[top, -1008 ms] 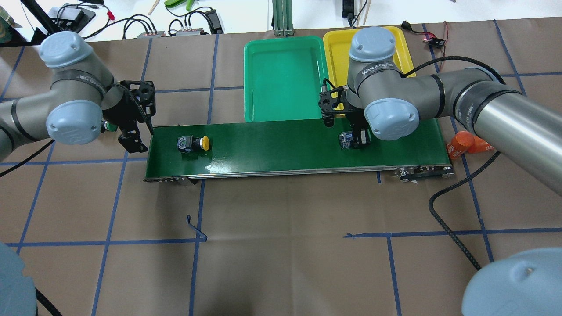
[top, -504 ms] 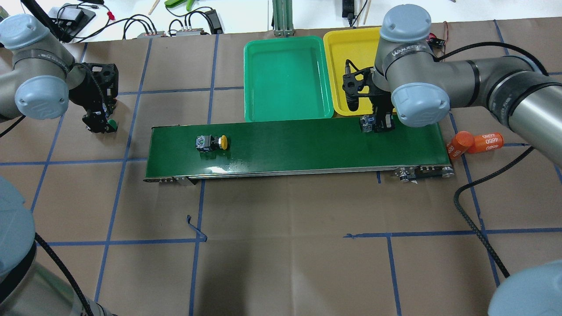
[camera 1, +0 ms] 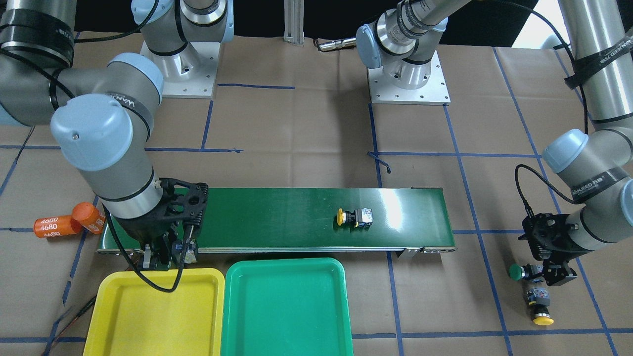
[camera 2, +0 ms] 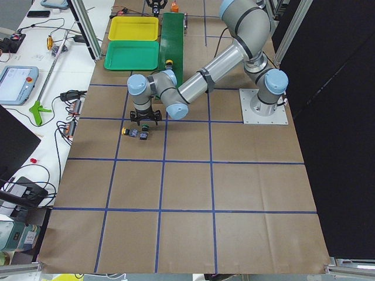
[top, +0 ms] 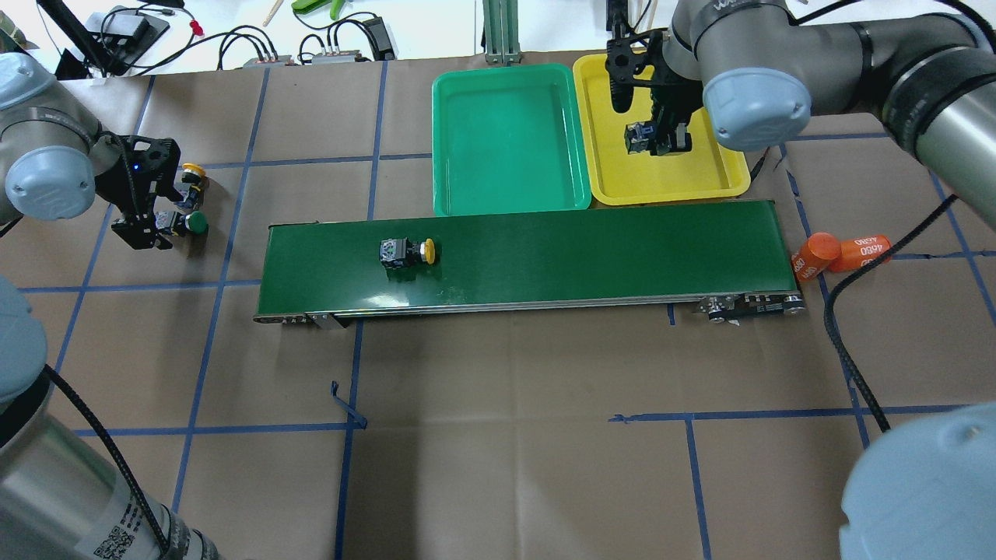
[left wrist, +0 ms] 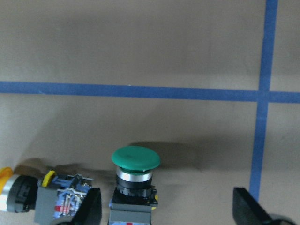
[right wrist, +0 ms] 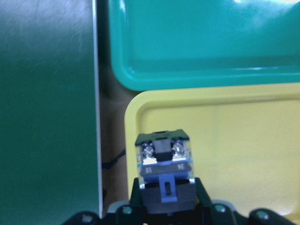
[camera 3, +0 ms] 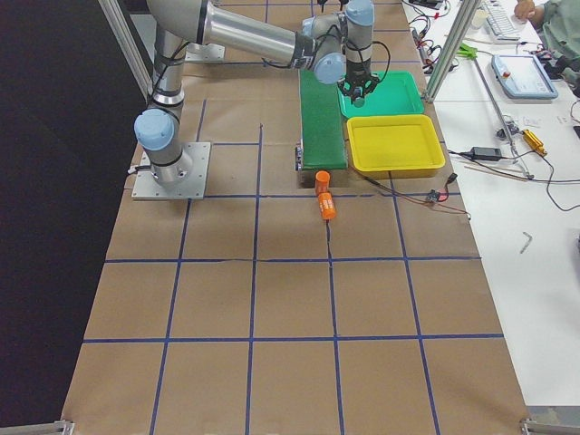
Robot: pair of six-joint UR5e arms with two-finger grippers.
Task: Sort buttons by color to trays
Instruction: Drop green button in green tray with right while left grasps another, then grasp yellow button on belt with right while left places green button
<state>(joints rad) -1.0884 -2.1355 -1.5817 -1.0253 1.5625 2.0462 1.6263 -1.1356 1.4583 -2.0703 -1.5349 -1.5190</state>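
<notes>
A: Where is the right gripper (top: pixel 657 140)?
B: Over the yellow tray (top: pixel 700 183), pinching a button (right wrist: pixel 164 164).
A: And the left gripper (left wrist: pixel 167 208)?
B: Spread wide around a green button (left wrist: pixel 136 161) on the table (top: pixel 498 389); one yellow button (top: pixel 408 251) lies on the conveyor belt (top: pixel 583 257).

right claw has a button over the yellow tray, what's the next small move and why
Probably lower the right claw a little and open it, so the button drops into the yellow tray. The claw is clamped on the button, which hangs over the tray's floor, inside its rim. The cap is hidden in every view, so I can't confirm the colour.
</notes>
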